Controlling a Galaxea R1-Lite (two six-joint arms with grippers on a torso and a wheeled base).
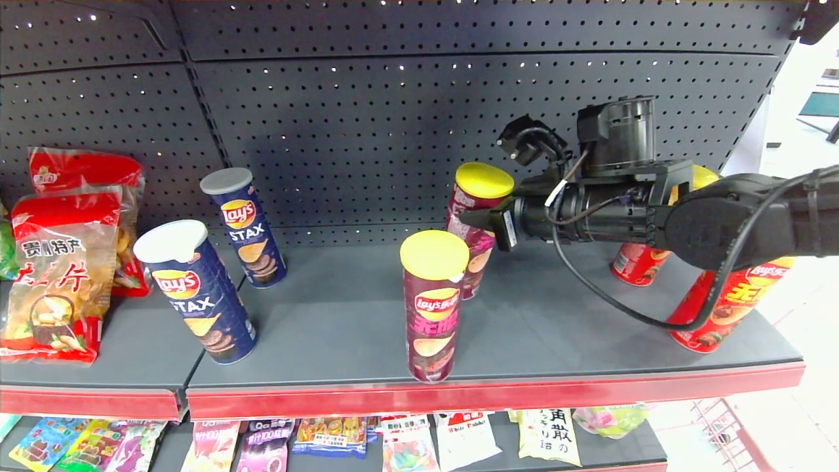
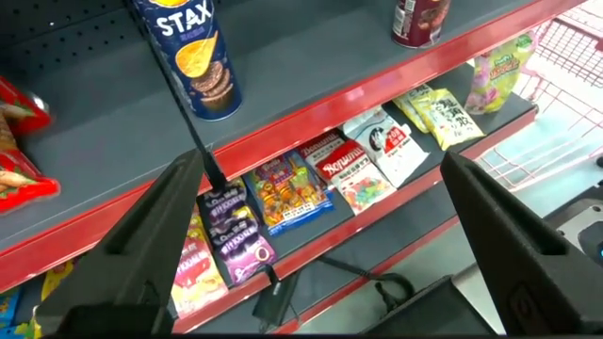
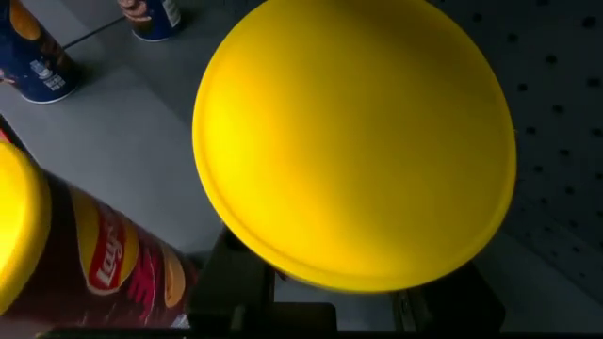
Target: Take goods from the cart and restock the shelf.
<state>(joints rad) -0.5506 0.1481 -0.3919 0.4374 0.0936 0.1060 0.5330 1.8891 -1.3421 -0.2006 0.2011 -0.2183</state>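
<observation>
Behind the edge-hugging front can (image 1: 433, 308), right gripper (image 1: 473, 221) tight around rear can (image 1: 483, 185), open shelf (image 1: 341, 314) alongside; left gripper (image 2: 320, 235) wide.

right end effector (image 1: 470, 220) around maroon can (image 1: 484, 182)

We see a matte black right arm (image 1: 721, 216) with rounded casing, a cylindrical housing (image 1: 623, 131) on top and a black cable (image 1: 609, 298) looping beneath it. Our left fingers (image 2: 160, 235) are black and wedge-shaped.
</observation>
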